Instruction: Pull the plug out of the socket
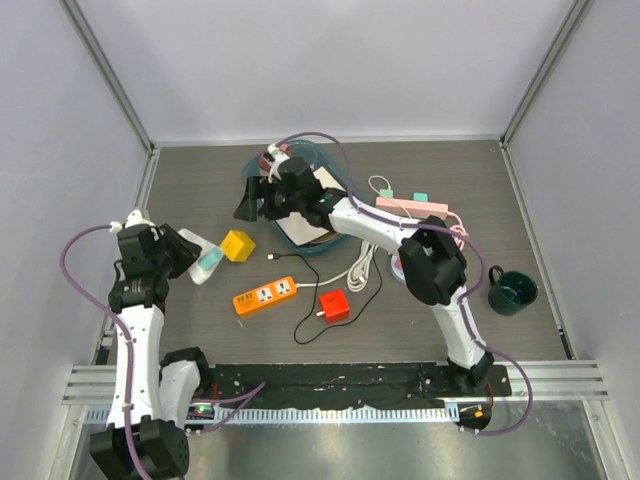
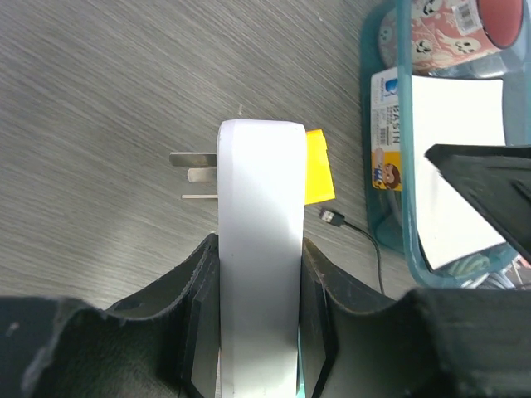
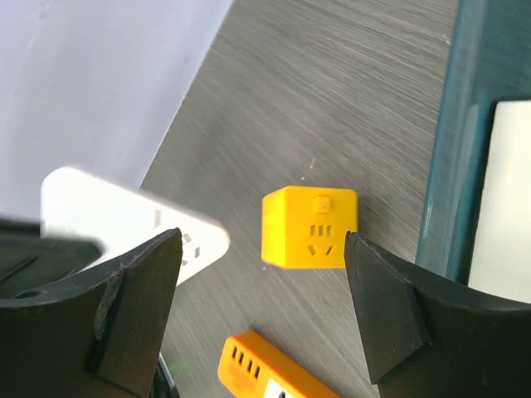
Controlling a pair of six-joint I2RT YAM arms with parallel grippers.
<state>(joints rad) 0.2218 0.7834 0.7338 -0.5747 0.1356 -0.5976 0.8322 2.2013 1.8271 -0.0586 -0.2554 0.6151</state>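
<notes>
1. White plug (image 2: 257,182) hangs over the left of the table, pinched across its flat sides by the left gripper (image 2: 259,249).
2. Just past its far corner is the yellow cube socket (image 3: 309,225). The right wrist view shows a gap of bare table between the two.
3. The right gripper (image 3: 261,242) hangs over that cube with its fingers spread wide and nothing between them.
4. Close by are an orange power strip (image 1: 266,295), a red cube (image 1: 335,306), a black cable end (image 2: 332,217) and a teal bin (image 3: 444,149). A green mug (image 1: 512,291) stands well off to the right.
5. The plug's long axis runs straight out from the left gripper. Its metal prongs (image 2: 192,157) stick out sideways at the far end, pointing away from the cube.
6. The plug's near end is buried between the fingers, and it is held up off the table.
</notes>
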